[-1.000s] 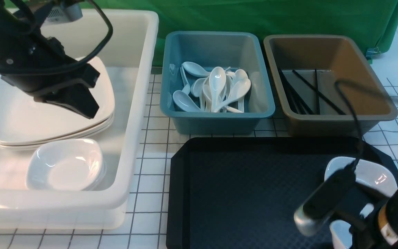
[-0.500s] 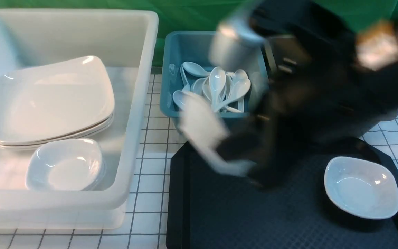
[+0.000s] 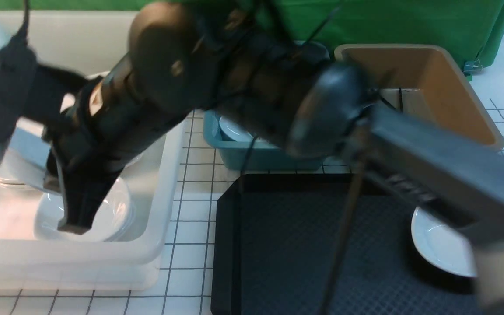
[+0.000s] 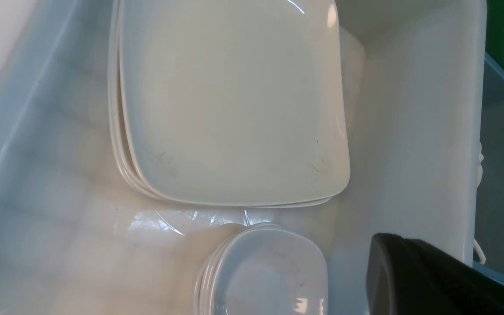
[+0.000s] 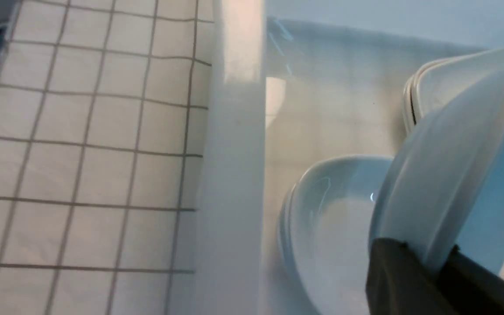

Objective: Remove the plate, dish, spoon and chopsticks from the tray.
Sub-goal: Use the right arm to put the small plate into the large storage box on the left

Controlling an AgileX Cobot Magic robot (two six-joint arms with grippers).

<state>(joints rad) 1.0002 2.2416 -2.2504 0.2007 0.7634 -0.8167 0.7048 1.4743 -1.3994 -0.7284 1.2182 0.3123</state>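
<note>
The right gripper (image 5: 429, 258) was clamped shut on the rim of a small white dish (image 5: 449, 175), held tilted just over the stacked dishes (image 5: 326, 227) inside the white tub (image 5: 234, 131), with big plates (image 4: 234, 100) piled beside them. The left gripper was closed. A second dish (image 3: 435, 245) could be seen on the black tray (image 3: 287, 245), set on a gridded tabletop (image 5: 81, 131).

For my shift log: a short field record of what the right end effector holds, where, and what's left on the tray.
right end effector: shut on held dish, pinching its rim
location: over dish stack in white tub
tray: second dish lies near its right edge
plates: stacked in white tub, beside dish stack
</note>
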